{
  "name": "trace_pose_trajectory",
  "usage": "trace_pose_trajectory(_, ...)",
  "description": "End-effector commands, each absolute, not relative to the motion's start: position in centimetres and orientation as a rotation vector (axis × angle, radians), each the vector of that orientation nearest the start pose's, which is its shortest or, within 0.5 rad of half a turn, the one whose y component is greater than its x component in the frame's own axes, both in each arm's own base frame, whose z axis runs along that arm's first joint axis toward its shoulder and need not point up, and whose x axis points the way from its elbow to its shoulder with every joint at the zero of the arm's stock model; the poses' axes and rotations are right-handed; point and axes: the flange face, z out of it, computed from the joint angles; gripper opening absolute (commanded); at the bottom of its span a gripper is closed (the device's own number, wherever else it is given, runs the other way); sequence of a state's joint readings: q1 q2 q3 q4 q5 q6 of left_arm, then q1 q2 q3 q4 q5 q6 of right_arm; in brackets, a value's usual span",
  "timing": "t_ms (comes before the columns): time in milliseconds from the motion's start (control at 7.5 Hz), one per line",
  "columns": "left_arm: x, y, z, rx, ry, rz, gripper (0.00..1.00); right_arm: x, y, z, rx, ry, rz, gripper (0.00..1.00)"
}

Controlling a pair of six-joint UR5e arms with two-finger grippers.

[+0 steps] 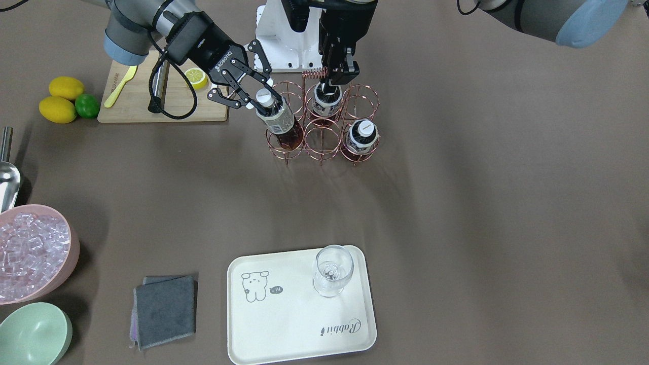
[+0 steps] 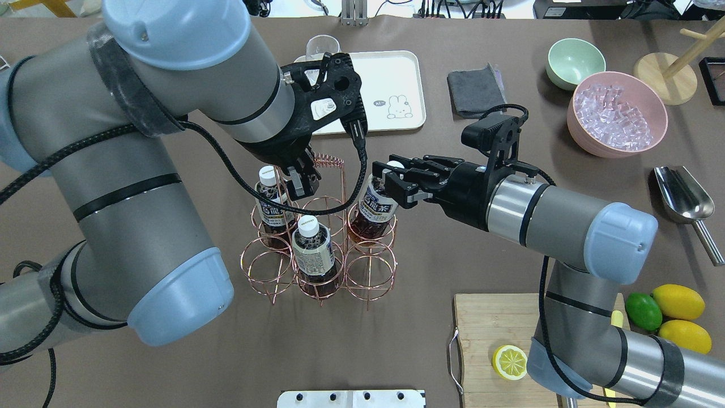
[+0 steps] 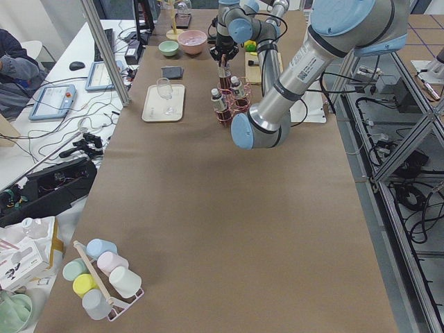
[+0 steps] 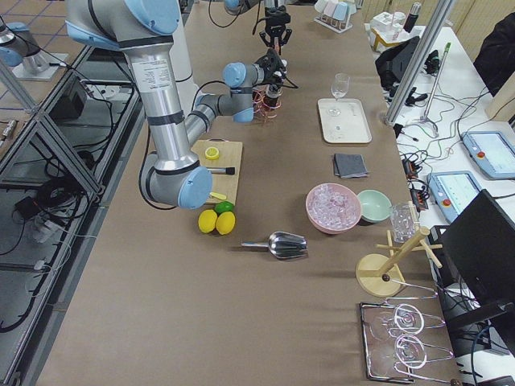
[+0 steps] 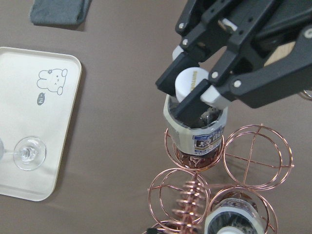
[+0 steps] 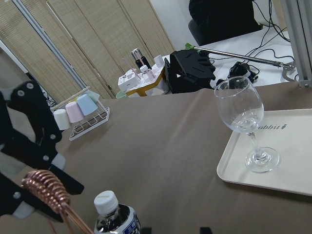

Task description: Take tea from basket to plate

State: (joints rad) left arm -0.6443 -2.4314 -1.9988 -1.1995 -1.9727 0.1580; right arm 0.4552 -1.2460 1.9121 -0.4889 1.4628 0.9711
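In the front view the tea (image 1: 281,120) is gripped at its white cap by the right fingers (image 1: 252,105) and is leaned over in a corner ring of the basket (image 1: 323,147). The left fingers (image 1: 344,76) are closed on the basket's curly handle. In the overhead view two more bottles (image 2: 312,249) are stood in the basket. In the left wrist view the plate (image 5: 29,122) is seen well apart on the tabletop (image 5: 122,73), with a glass (image 5: 29,153) on it
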Motion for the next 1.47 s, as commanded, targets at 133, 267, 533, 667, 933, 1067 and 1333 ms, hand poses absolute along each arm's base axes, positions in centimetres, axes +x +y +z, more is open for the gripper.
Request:
trace_pose_trajectory(133, 39.4, -41.5, 3.9, 0.745, 0.729, 1.174, 0.00, -39.0, -35.0, 20.7, 0.944, -1.484, -0.028, 0.00)
trace_pose_trajectory(267, 39.4, -41.5, 3.9, 0.746, 0.729, 1.175, 0.00, -38.7, -35.0, 20.8, 0.945, -1.483, -0.027, 0.00)
trace_pose_trajectory(533, 39.3, -41.6, 3.9, 0.746, 0.727, 1.173, 0.00, -36.7, -36.9, 20.7, 0.964, -1.459, -0.039, 0.00)
trace_pose_trajectory(667, 39.2, -41.7, 3.9, 0.747, 0.727, 1.171, 0.00, -36.0, -37.6, 20.6, 0.972, -1.454, -0.031, 0.00)
trace_pose_trajectory(933, 39.1, -41.7, 3.9, 0.747, 0.726, 1.170, 0.00, -33.9, -39.3, 20.4, 0.975, -1.450, -0.046, 0.00)
trace_pose_trajectory(1067, 39.2, -41.8, 4.0, 0.746, 0.725, 1.171, 0.00, -33.0, -40.0, 20.3, 0.977, -1.439, -0.044, 0.00)
trace_pose_trajectory(1333, 39.1, -41.7, 4.0, 0.746, 0.725, 1.171, 0.00, -30.5, -41.7, 19.5, 0.993, -1.432, -0.042, 0.00)
